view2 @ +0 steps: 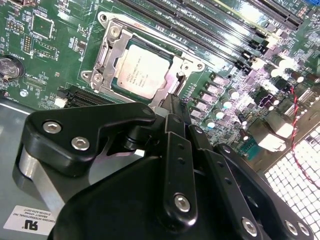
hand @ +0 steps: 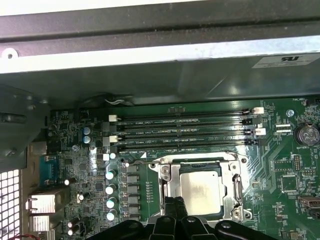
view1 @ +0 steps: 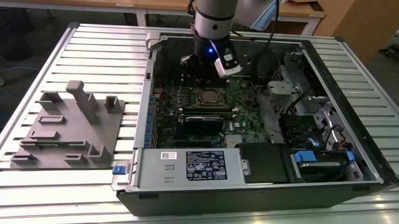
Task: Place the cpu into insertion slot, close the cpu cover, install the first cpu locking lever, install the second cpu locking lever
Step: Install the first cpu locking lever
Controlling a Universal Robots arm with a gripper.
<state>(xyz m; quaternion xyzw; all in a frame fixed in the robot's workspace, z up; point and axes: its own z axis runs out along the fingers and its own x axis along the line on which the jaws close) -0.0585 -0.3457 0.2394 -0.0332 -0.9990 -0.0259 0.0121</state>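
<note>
The cpu (view2: 142,72) lies flat in the insertion slot (view2: 102,19) on the green motherboard, silvery top up. The silvery cpu cover (view2: 106,56) is folded down around it, framing the chip. In the first wrist view the cpu (hand: 200,192) and cover (hand: 167,172) sit just beyond my fingertips. My gripper (view2: 172,106) is shut with nothing between its fingers, and its tip is at the edge of the socket frame. In the exterior view the gripper (view1: 198,74) hangs inside the open computer case, just behind the socket (view1: 209,96).
Long black memory slots (hand: 185,132) run beside the socket. Metal case walls (hand: 150,55) enclose the board closely. A power supply (view1: 187,165) and drive bays (view1: 311,140) fill the near and right sides of the case. A grey fixture (view1: 68,126) stands on the slatted table at the exterior view's left.
</note>
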